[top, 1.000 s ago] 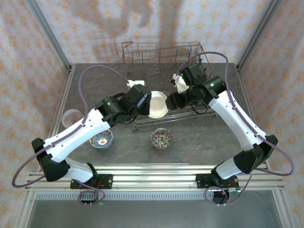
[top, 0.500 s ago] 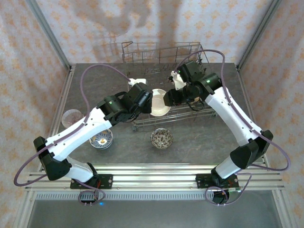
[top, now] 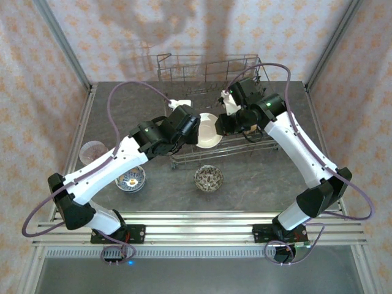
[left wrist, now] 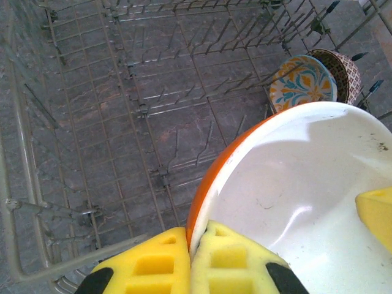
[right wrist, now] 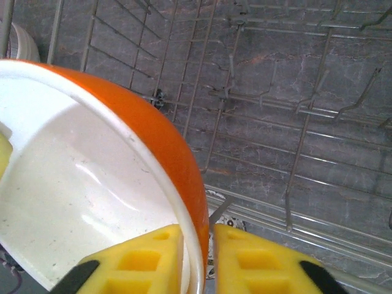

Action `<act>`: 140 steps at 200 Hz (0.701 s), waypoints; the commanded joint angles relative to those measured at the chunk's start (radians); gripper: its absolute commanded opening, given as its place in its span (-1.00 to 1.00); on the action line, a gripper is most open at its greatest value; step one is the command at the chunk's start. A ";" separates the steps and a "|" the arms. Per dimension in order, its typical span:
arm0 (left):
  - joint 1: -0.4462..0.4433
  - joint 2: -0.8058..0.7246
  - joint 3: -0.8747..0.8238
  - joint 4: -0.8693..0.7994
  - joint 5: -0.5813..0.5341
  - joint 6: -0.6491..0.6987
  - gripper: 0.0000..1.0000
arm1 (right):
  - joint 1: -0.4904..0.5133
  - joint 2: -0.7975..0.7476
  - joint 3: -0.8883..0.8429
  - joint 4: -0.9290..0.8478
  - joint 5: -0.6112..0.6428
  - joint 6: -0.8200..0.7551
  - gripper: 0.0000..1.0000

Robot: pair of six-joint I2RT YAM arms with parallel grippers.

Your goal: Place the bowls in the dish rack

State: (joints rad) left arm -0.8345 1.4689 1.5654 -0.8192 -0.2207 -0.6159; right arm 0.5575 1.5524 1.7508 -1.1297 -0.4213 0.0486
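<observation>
An orange bowl (top: 208,131) with a white inside hangs tilted over the front left of the dish rack (top: 208,66). My left gripper (top: 195,131) is shut on its near rim; the pads (left wrist: 153,263) pinch the rim of the bowl (left wrist: 294,184) above the rack's tines (left wrist: 122,122). My right gripper (top: 221,128) meets the opposite rim. Its jaws straddle the bowl's edge (right wrist: 184,159), the inner pad on the white side and a thin gap left at the outer pad (right wrist: 257,257). Two patterned bowls (left wrist: 303,82) stand inside the rack.
On the table in front of the rack lie a brown-patterned bowl (top: 209,178), a blue-and-white bowl (top: 131,179) and a pinkish bowl (top: 92,149) at the far left. The rack's floor (right wrist: 294,122) beneath the orange bowl is bare wire.
My right gripper has narrowed its jaws around the orange bowl's rim. The left arm has carried the bowl a little further over the rack.
</observation>
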 commanded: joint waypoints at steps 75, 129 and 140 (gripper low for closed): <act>0.067 0.026 0.036 0.046 0.049 -0.010 -0.86 | -0.007 0.074 0.118 -0.006 0.068 -0.007 -1.00; 0.170 0.010 0.008 0.065 0.135 -0.033 0.06 | -0.065 0.108 0.148 0.082 0.042 0.091 -1.00; 0.205 -0.002 0.004 0.057 0.148 -0.042 0.15 | -0.071 0.133 0.180 0.075 0.087 0.099 -1.00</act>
State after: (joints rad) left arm -0.6899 1.4925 1.5810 -0.7700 -0.1074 -0.6407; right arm 0.5102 1.6489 1.8561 -1.1053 -0.3912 0.0952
